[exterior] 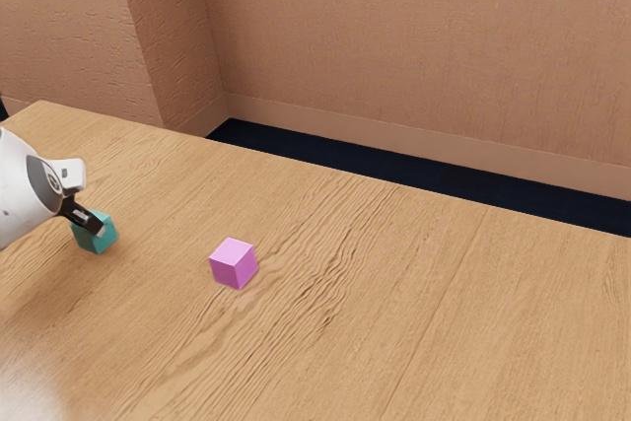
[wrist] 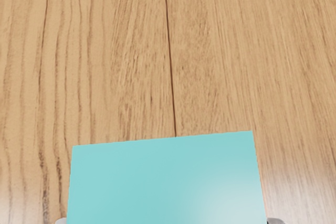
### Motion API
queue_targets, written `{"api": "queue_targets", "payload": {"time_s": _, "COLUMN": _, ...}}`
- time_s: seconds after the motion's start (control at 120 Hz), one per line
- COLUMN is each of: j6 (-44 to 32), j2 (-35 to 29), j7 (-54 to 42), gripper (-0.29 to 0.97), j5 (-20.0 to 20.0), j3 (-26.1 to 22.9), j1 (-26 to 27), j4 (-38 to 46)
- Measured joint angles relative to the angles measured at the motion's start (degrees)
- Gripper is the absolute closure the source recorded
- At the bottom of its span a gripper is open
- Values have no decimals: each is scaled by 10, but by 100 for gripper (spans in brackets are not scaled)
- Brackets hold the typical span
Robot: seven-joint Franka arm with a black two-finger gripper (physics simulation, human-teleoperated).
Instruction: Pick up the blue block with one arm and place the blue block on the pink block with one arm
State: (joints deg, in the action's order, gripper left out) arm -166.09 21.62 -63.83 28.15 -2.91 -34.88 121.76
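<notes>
Fingers closed on the blue block, teal-looking, at far left of the bench. In the wrist view the blue block sits right under the hand, over wood grain. Pink block stands apart to its right, slightly nearer, nothing on top.

Exterior camera: side-on, high, wide. Wrist camera: close, looking straight down.
Both catch the blue block and the table.

Open table from blue block to pink block — passable.
</notes>
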Motion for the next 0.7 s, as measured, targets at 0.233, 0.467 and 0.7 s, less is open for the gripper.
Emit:
{"api": "queue_targets", "payload": {"time_s": 0.233, "j6": -4, "j2": -5, "j7": -22, "gripper": 39, "j5": 4, "j3": -1, "j1": 8, "j4": -2}}
{"api": "queue_targets", "payload": {"time_s": 0.467, "j6": 20, "j2": -87, "j7": -27, "gripper": 57, "j5": 6, "j3": 2, "j1": 54, "j4": 11}}
{"api": "queue_targets", "payload": {"time_s": 0.7, "j6": 173, "j2": -152, "j7": 66, "gripper": 50, "j5": -100, "j3": 20, "j1": 107, "j4": 14}}
